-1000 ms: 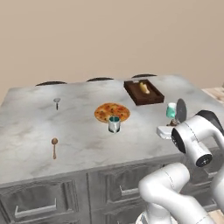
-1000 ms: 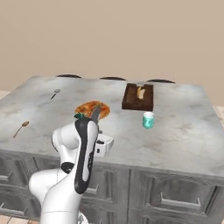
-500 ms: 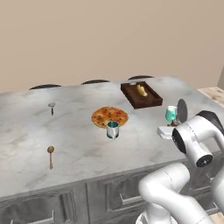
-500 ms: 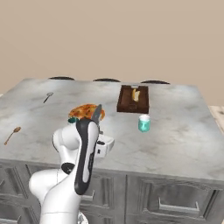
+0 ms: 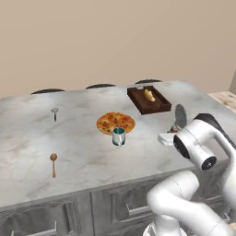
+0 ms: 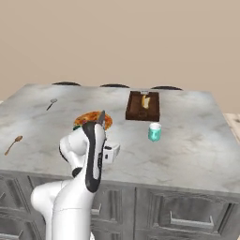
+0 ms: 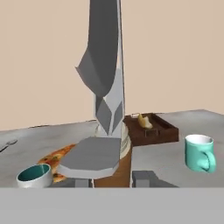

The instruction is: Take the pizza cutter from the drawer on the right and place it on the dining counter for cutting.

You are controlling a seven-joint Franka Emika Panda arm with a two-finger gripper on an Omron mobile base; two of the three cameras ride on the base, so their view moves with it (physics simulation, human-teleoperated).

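My gripper (image 7: 114, 177) is shut on the brown handle of the pizza cutter (image 7: 107, 65), and the grey wheel blade stands upright above the fingers. From the left base view the pizza cutter (image 5: 179, 115) and gripper (image 5: 173, 132) hang over the right front part of the dining counter (image 5: 92, 159), right of the pizza (image 5: 115, 122). The right base view has the blade of the pizza cutter (image 6: 101, 117) poking up behind my arm, in front of the pizza (image 6: 89, 119) on the dining counter (image 6: 187, 154). The drawer is shut.
A teal mug (image 5: 119, 136) stands just in front of the pizza, and another mug (image 6: 154, 131) sits right of it. A brown tray (image 5: 148, 99) lies at the back. A wooden spoon (image 5: 53, 163) and a small silver spoon (image 5: 55, 113) lie to the left. Shut drawer fronts (image 6: 187, 215) line the counter's side.
The whole picture has slid slightly left and down in both base views, so the camera has moved. My arm keeps the same hold on the pizza cutter.
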